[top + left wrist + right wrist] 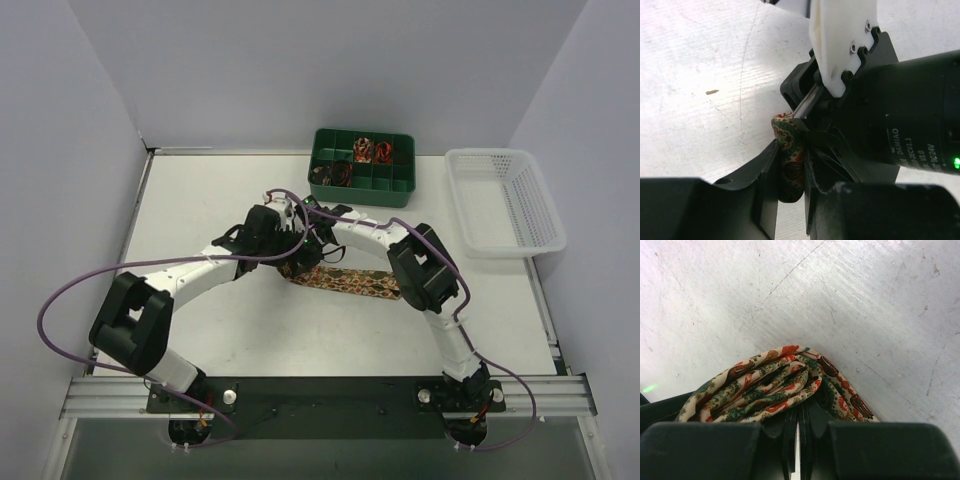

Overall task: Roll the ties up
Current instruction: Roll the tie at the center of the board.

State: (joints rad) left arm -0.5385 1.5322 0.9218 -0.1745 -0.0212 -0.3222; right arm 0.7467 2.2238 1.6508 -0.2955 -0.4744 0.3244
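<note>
A patterned tie (350, 282) lies as a strip on the table, running right from the spot where both grippers meet. Its left end is wound into a small coil (765, 385). My left gripper (790, 172) is shut on that coil (789, 150), pinching it between both fingers just above the table. My right gripper (799, 415) is shut with its jaws nearly touching, clamping the coil's inner folds. In the top view the left gripper (288, 246) and the right gripper (314, 238) sit tight together over the tie's left end. Rolled ties (363, 150) lie in the green bin.
A green compartment bin (398, 184) stands at the back centre. A white plastic basket (505, 200) stands at the back right. Purple cables (60, 300) loop along both arms. The right arm's black wrist body (910, 125) crowds the left wrist view.
</note>
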